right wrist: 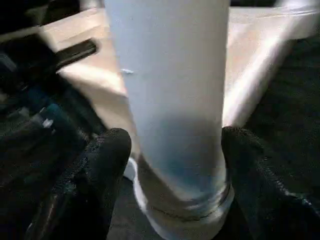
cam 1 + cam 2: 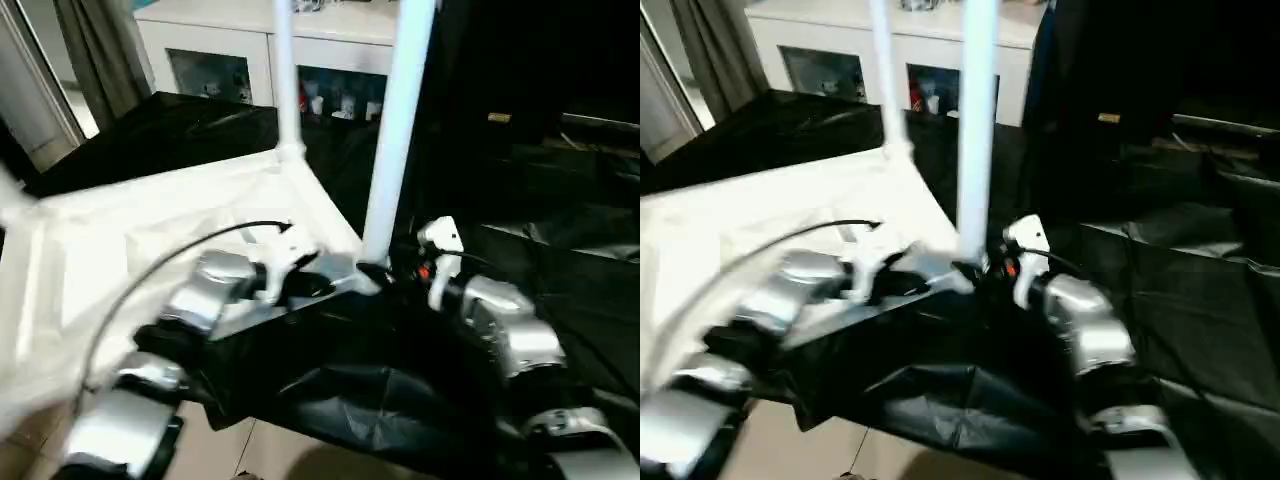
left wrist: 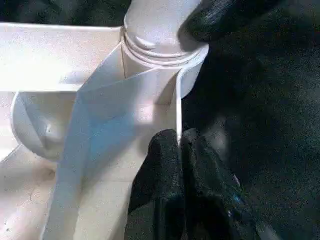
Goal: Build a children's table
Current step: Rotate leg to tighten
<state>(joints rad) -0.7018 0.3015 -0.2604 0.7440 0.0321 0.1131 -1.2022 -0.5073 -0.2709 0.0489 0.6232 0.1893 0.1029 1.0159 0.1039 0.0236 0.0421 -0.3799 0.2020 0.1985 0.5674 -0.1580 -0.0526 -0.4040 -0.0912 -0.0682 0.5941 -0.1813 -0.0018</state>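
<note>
The children's table top (image 2: 150, 230) lies upside down on black cloth, ribbed underside up. Three white tube legs stand upright in its corner sockets: a far leg (image 2: 285, 80), a near leg (image 2: 395, 150) and one at the left edge of view. My left gripper (image 3: 180, 142) is shut on the thin rim wall of the table top, just beside the near corner socket (image 3: 155, 30). My right gripper (image 1: 175, 150) is at the base of the near leg (image 1: 170, 100). One black finger (image 1: 107, 155) stands on each side of the tube, pressed against it, so the gripper is closed on the leg.
A white glass-door cabinet (image 2: 220, 50) stands behind the work, with a curtain (image 2: 100, 50) to its left. Black cloth (image 2: 380, 390) covers the surface and hangs over the front edge above a tiled floor (image 2: 260, 450). A black cable (image 2: 170, 250) arcs over my left forearm.
</note>
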